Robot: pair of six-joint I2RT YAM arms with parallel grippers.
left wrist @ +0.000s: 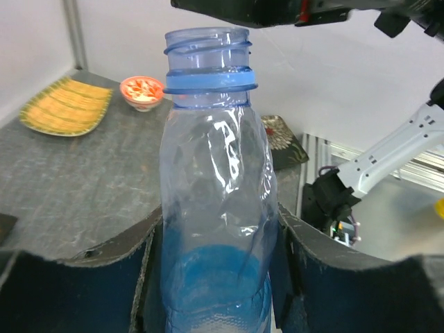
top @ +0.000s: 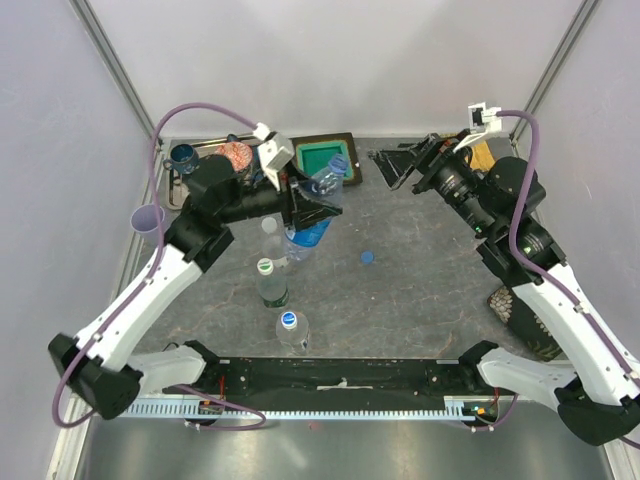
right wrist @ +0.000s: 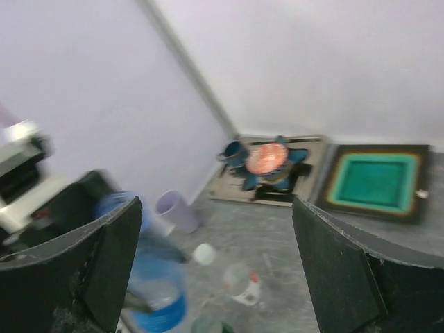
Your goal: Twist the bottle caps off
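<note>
My left gripper (top: 308,212) (left wrist: 218,277) is shut on the body of the blue-tinted bottle (top: 318,205) (left wrist: 215,208), held tilted above the table. Its threaded neck (left wrist: 208,45) is bare, with only a blue ring below the threads. A blue cap (top: 367,257) lies loose on the table to the right of the bottle. My right gripper (top: 400,165) (right wrist: 218,267) hangs open and empty at the back right, away from the bottle. Three capped bottles stand near the front left: one with a white cap (top: 270,227), one with a green label (top: 270,283), one with a blue-and-white cap (top: 289,321).
A lilac cup (top: 148,218) (right wrist: 173,211) lies at the left edge. A green tray (top: 325,158) (right wrist: 374,182), a red-patterned bowl (top: 235,152) (right wrist: 267,158) and a blue mug (top: 183,155) sit along the back. A yellow plate (left wrist: 66,104) and a patterned dish (top: 520,310) are at the right.
</note>
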